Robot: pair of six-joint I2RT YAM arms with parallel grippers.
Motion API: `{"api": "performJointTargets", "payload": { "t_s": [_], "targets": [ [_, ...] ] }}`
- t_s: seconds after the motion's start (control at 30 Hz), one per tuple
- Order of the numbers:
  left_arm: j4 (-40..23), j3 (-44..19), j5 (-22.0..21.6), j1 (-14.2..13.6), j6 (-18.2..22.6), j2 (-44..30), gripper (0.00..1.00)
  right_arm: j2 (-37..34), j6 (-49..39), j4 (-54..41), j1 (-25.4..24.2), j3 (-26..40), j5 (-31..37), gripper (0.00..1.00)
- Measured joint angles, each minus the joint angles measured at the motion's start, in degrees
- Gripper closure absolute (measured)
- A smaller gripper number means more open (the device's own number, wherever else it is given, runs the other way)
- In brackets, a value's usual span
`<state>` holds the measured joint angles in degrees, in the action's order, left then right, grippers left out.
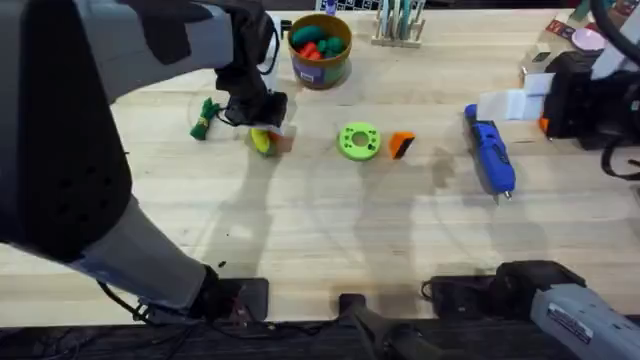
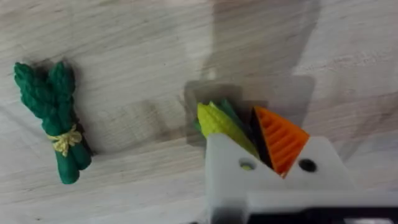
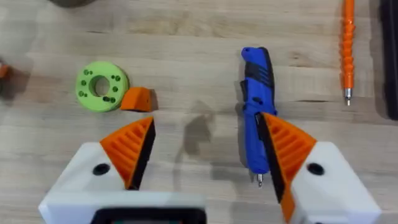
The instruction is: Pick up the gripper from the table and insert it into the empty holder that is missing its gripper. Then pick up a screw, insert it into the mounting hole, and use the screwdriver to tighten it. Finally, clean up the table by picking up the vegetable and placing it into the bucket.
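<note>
Corn [image 2: 219, 122] lies beneath left jaws; right jaws spread over screwdriver [image 3: 256, 112].

Blue screwdriver [image 1: 489, 155], orange gripper [image 1: 401, 145]

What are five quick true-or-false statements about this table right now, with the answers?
1. The chunky blue cylindrical screwdriver lies on the wooden table. True.
2. The small orange plastic wedge sits in the orange-rimmed round bucket. False: it lies on the table beside the green round disc.
3. The bucket holds red and green pieces. True.
4. The right gripper is shut on the screwdriver. False: it is open.
5. The dark green tied vegetable bundle stands upright. False: it lies flat.
</note>
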<state>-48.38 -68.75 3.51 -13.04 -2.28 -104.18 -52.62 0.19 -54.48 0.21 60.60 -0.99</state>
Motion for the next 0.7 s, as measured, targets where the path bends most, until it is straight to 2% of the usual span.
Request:
{"api": "performJointTargets", "payload": {
  "t_s": [0.13, 0.23, 0.5, 0.7],
  "targets": [
    [-0.41, -0.12, -0.01, 0.0, -0.02, 0.0, 0.998, 0.0, 0.0, 0.0, 0.0, 0.0, 0.0, 0.01],
    [-3.17, -1.49, -0.35, 0.02, -0.15, -0.13, 0.998, 0.0, 0.0, 0.02, 0.0, 0.0, 0.0, 0.01],
    [-12.02, -12.42, -0.61, 0.07, -2.27, 0.36, 0.998, 0.0, 0.0, 0.01, 0.0, 0.0, -0.02, 0.01],
    [-16.26, -14.81, -0.82, 0.07, -4.9, 9.24, 0.998, 0.0, 0.0, 0.02, 0.0, 0.0, -0.02, 0.01]
  ]
}}
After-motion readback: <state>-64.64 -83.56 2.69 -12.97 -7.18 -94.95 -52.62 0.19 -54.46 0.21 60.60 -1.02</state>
